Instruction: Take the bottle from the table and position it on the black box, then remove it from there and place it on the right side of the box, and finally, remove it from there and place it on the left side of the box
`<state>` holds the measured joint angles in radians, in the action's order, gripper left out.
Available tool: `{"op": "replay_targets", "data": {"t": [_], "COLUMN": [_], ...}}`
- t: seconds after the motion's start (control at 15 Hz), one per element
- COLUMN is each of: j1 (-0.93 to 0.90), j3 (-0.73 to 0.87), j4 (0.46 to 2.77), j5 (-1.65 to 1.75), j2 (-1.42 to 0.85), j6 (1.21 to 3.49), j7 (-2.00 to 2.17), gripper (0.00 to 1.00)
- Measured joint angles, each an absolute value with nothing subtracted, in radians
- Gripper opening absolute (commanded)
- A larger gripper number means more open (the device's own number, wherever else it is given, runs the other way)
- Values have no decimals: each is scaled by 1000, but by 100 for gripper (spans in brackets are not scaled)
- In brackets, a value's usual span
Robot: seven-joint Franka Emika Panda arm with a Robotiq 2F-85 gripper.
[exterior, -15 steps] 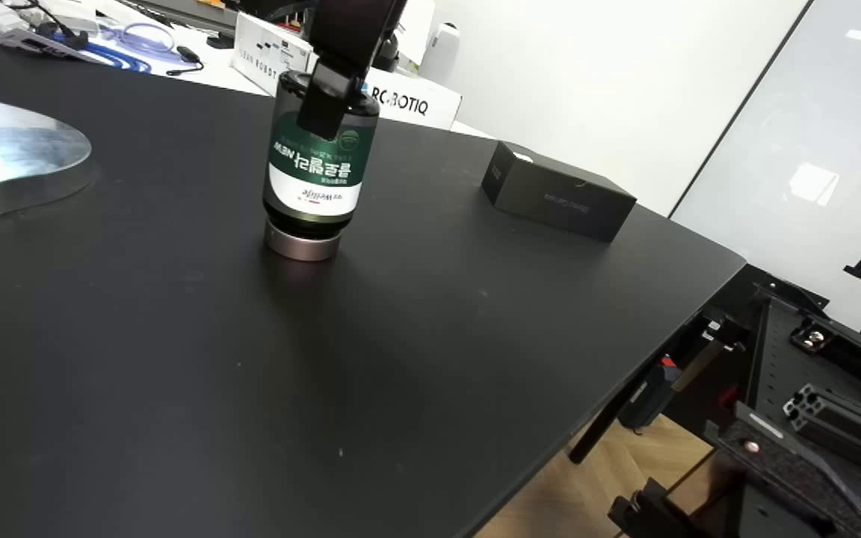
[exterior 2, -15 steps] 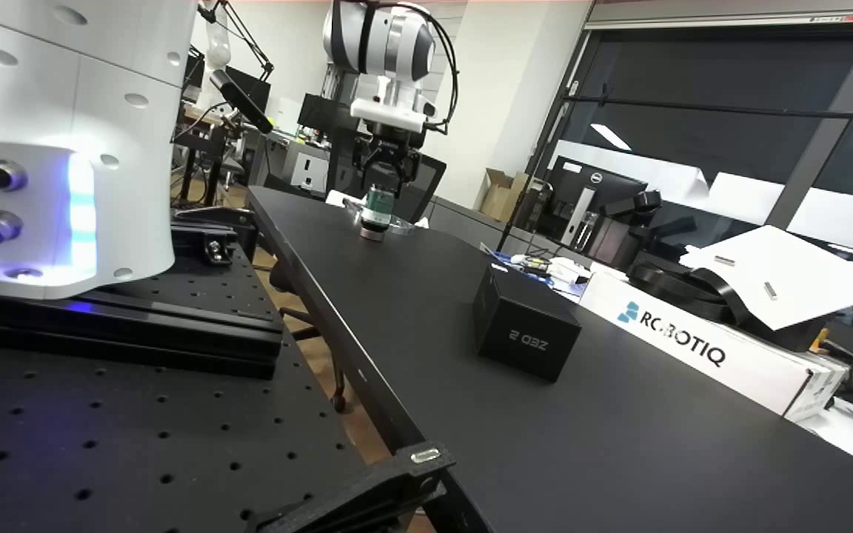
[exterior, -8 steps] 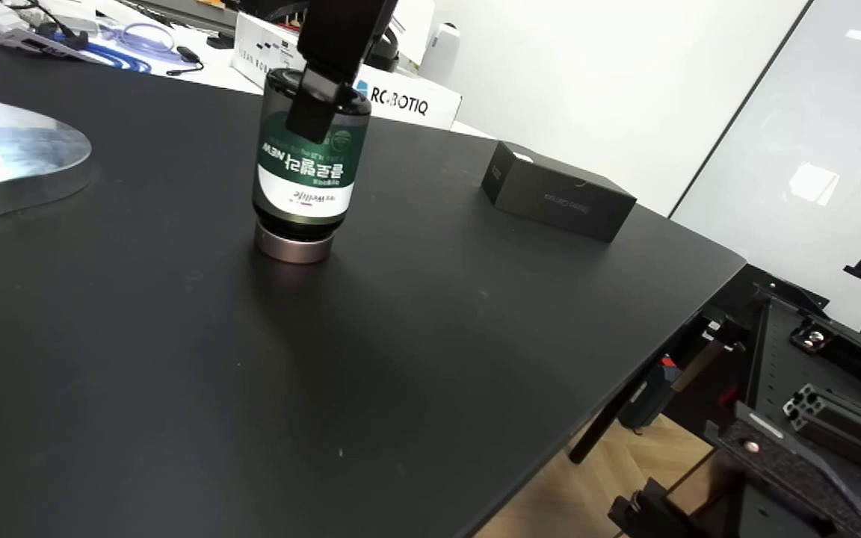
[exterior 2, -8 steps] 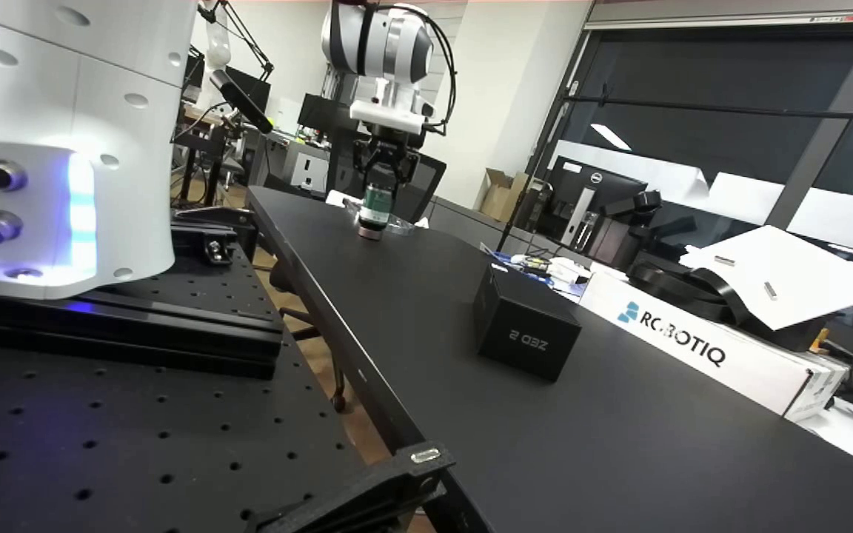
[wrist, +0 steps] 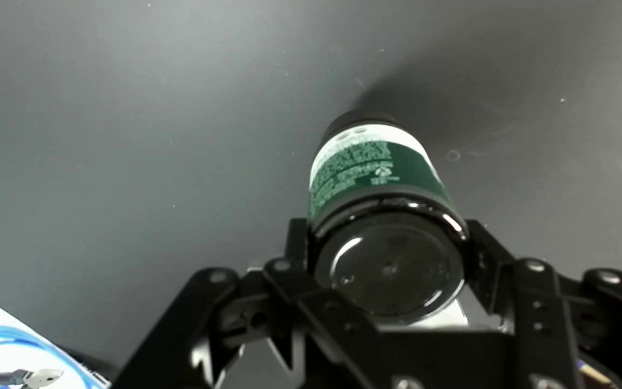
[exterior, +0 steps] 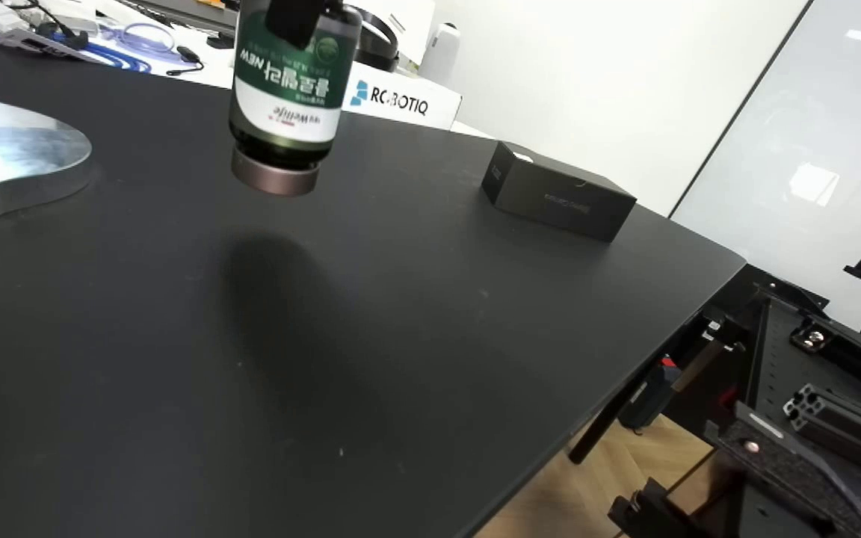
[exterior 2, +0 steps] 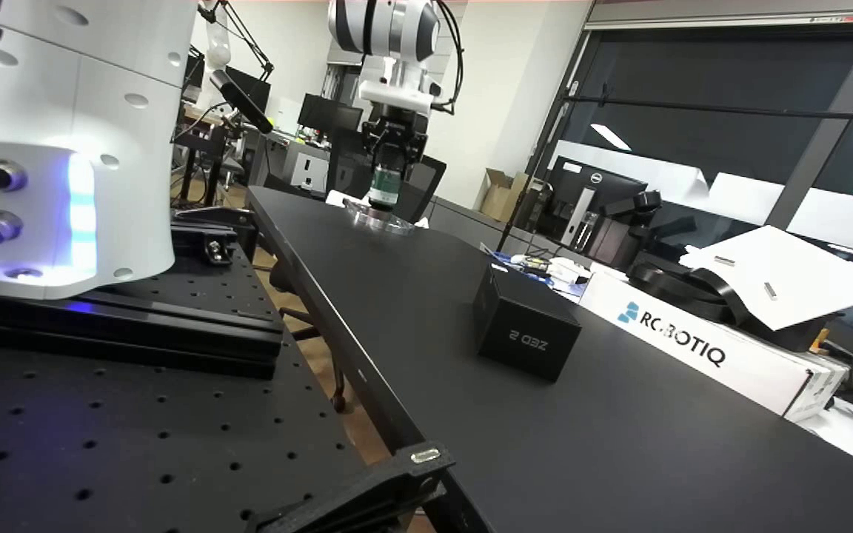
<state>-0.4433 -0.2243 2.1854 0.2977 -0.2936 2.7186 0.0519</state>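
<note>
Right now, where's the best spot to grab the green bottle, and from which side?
Probably hold the bottle by its round sides near the base, coming from above, as the tool does. It hangs upside down, base up and cap below, so its opposite sides should be easy to squeeze, leaving the cap free for landing.

In both exterior views, a white box [exterior 2: 693,337] reads ROBOTIQ, with blue cables [exterior: 113,57] lying near it.

Upside-down bottle [exterior: 288,86] aloft, table [exterior: 430,344] beneath, black box [exterior: 556,196] well apart
</note>
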Motion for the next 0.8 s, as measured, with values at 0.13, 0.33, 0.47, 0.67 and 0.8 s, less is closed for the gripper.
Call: {"op": "replay_targets", "data": {"t": [0.13, 0.33, 0.47, 0.67, 0.8], "j1": [-424, -383, -356, -315, -285], "j3": [-238, -256, -262, -265, -263], "j4": [2185, 2186, 2186, 2186, 2185], "j5": [270, 213, 174, 117, 94], "j2": [-247, -188, -162, -142, -136], "j6": [2690, 2647, 2621, 2582, 2560], "j7": [16, -51, -100, -172, -213], "gripper": [45, 45, 45, 45, 45]}}
